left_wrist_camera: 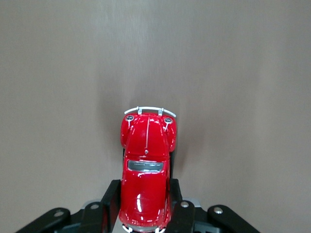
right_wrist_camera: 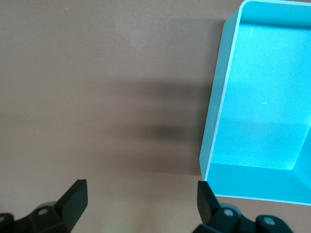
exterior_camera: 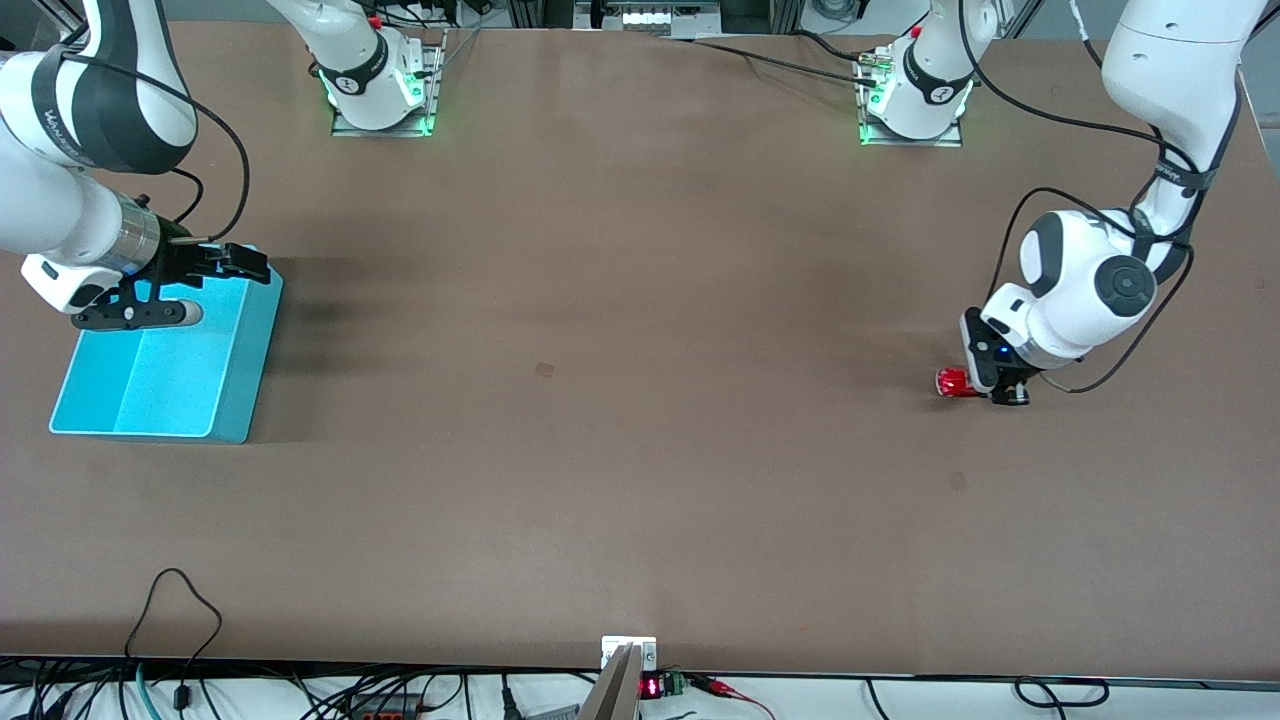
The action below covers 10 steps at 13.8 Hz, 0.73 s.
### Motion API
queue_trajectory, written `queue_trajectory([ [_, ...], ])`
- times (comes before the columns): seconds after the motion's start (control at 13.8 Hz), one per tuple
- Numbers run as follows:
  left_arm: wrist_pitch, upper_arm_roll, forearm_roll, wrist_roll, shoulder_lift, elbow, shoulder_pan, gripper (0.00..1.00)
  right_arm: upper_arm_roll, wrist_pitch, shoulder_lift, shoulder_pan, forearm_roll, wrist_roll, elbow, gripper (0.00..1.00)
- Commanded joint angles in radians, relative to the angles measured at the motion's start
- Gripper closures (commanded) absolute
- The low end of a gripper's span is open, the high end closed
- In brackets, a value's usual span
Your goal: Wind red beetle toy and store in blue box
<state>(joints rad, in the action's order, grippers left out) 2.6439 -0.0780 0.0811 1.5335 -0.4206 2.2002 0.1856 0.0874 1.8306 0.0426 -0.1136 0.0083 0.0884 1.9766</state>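
The red beetle toy (exterior_camera: 952, 382) is at the table surface near the left arm's end of the table. My left gripper (exterior_camera: 978, 387) is shut on its rear half. In the left wrist view the toy (left_wrist_camera: 146, 160) points away from the hand, and the gripper (left_wrist_camera: 145, 196) has a black finger (left_wrist_camera: 111, 201) pressed against each side. The blue box (exterior_camera: 245, 370) stands at the right arm's end of the table, and nothing shows inside it. My right gripper (exterior_camera: 200, 288) hovers open and empty over the box's rim farthest from the front camera. In the right wrist view the gripper (right_wrist_camera: 141, 194) is over bare table beside the box wall (right_wrist_camera: 214, 121).
The brown table (exterior_camera: 600, 400) stretches between the toy and the box with nothing on it. Cables and a small device (exterior_camera: 628, 655) lie along the edge nearest the front camera. The arm bases (exterior_camera: 380, 90) stand along the edge farthest from that camera.
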Motion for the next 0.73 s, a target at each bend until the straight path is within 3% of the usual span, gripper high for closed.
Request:
queue_trajectory([
  [0.0,-0.018,-0.005,0.022,0.094,-0.053,-0.025,0.075,0.76,0.003,0.007,-0.023,-0.006,0.002,-0.010,0.021,0.00],
  [0.29,-0.018,-0.003,0.022,0.198,-0.081,-0.046,0.150,0.71,0.003,0.006,-0.021,-0.006,0.002,-0.010,0.021,0.00],
  [0.36,-0.018,-0.003,0.022,0.198,-0.073,-0.046,0.150,0.54,0.003,0.006,-0.021,-0.006,0.002,-0.010,0.021,0.00],
  [0.44,-0.024,-0.005,0.011,0.197,-0.048,-0.046,0.152,0.07,0.003,0.006,-0.021,-0.006,0.002,-0.010,0.021,0.00],
  [0.51,-0.077,-0.006,0.011,0.197,-0.011,-0.053,0.150,0.00,0.003,0.004,-0.021,-0.006,0.002,-0.009,0.021,0.00],
  [0.65,-0.241,-0.023,0.006,0.192,0.022,-0.124,0.135,0.00,0.003,0.004,-0.021,-0.006,0.002,-0.009,0.021,0.00],
])
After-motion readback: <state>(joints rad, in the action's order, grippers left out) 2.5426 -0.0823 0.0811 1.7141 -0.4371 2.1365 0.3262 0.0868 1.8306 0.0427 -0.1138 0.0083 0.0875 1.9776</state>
